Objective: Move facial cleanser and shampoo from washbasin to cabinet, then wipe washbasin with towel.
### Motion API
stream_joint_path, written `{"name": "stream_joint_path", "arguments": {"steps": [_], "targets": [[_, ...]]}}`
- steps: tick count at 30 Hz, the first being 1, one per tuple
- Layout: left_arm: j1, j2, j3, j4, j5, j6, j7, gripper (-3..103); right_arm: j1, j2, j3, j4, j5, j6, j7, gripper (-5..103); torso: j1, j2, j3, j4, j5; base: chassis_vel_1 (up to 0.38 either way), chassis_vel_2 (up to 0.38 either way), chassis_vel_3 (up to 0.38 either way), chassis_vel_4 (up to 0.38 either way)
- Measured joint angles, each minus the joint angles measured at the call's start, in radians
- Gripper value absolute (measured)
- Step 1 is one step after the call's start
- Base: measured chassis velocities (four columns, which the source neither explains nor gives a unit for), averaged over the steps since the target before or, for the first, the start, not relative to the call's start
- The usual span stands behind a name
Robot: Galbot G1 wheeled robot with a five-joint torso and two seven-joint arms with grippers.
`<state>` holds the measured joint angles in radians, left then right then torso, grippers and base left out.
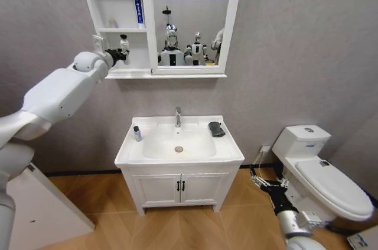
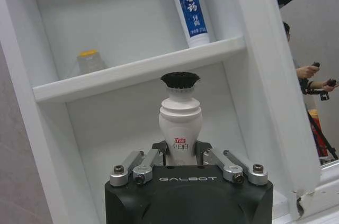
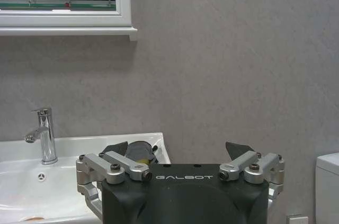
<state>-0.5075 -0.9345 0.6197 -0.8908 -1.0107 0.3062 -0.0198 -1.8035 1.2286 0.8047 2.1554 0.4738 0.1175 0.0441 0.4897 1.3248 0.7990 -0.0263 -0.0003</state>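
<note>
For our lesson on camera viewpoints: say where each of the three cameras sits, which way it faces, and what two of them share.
Head view: high up, looking down at the washbasin and cabinet; both arms show.
Left wrist view: behind the left pincer, facing the cabinet shelves; it grips a white bottle.
Right wrist view: behind the open right pincer, low, facing the wall.
Shared: head and right wrist views show the tap and towel.

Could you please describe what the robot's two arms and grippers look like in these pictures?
Both arms have smooth, rounded white shells. The left gripper and the right gripper each have a black boxy body marked GALBOT in pale letters, silver metal finger links with dark screws, and black fingertips. The right arm's wrist is ribbed and black, with thin pale cables looping beside the right gripper.
</note>
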Motion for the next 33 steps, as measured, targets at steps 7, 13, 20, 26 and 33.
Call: {"name": "stream_joint_path", "arguments": {"steps": [7, 13, 20, 26, 33], "targets": [[-0.003, -0.062, -0.026, 0.134, 0.056, -0.010, 0.041, 28, 0.015, -0.016, 0.002, -0.012, 0.010, -0.001, 0.000, 100, 0.000, 0.000, 0.000, 0.0001, 0.0001, 0.000, 0.000, 0.000, 0.000], [0.007, -0.093, -0.071, 0.218, 0.104, -0.025, 0.066, 28, 0.014, -0.012, 0.003, -0.019, 0.011, 0.000, -0.001, 100, 0.000, 0.000, 0.000, 0.0003, -0.0001, 0.000, 0.000, 0.000, 0.000], [0.009, -0.125, -0.112, 0.300, 0.144, -0.038, 0.085, 28, 0.007, -0.007, 0.007, -0.021, 0.010, 0.005, -0.004, 100, 0.000, 0.000, 0.000, 0.0001, 0.0000, 0.000, 0.000, 0.000, 0.000], [0.011, -0.154, -0.139, 0.355, 0.166, -0.040, 0.098, 28, 0.006, -0.008, 0.013, -0.021, 0.010, 0.006, -0.005, 100, 0.000, 0.000, 0.000, 0.0002, 0.0000, 0.000, 0.000, 0.000, 0.000], [0.012, -0.166, -0.149, 0.373, 0.168, -0.032, 0.097, 28, 0.003, -0.002, 0.010, -0.022, 0.006, 0.009, -0.006, 100, 0.000, 0.000, 0.000, 0.0001, 0.0000, 0.000, 0.000, 0.000, 0.000]]}}
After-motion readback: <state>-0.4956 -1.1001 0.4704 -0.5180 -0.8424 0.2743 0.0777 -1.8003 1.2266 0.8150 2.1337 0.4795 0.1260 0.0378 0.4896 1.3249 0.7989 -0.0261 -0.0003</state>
